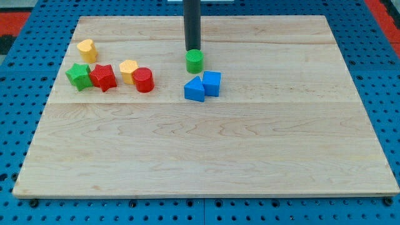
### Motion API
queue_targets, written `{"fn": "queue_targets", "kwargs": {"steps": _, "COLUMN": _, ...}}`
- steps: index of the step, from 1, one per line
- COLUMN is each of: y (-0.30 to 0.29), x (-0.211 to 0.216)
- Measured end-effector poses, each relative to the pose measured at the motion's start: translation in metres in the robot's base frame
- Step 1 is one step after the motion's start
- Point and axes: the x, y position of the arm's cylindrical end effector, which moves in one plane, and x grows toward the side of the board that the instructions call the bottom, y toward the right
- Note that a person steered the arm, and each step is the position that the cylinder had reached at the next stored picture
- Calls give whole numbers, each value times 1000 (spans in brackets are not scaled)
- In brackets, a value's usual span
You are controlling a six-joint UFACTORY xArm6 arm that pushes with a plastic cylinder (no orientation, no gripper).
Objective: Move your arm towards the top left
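Note:
My dark rod comes down from the view's top centre, and my tip [192, 50] rests on the wooden board [200, 150] just above a green cylinder [194, 61], touching or nearly touching it. Below it lie a blue triangular block [194, 90] and a blue cube [212, 83], side by side. At the view's left stand a yellow block [87, 50], a green star-shaped block [79, 75], a red star-shaped block [103, 77], a yellow block [128, 70] and a red cylinder [143, 80].
The board lies on a blue pegboard surface [25, 75] that shows around all its edges. A red strip [382, 12] shows at the view's top right corner.

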Motion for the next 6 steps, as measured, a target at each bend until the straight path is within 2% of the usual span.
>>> {"fn": "queue_targets", "kwargs": {"steps": 2, "y": 11, "x": -1}}
{"fn": "queue_targets", "kwargs": {"steps": 4, "y": 56, "x": -5}}
{"fn": "queue_targets", "kwargs": {"steps": 5, "y": 8, "x": -9}}
{"fn": "queue_targets", "kwargs": {"steps": 6, "y": -92, "x": -35}}
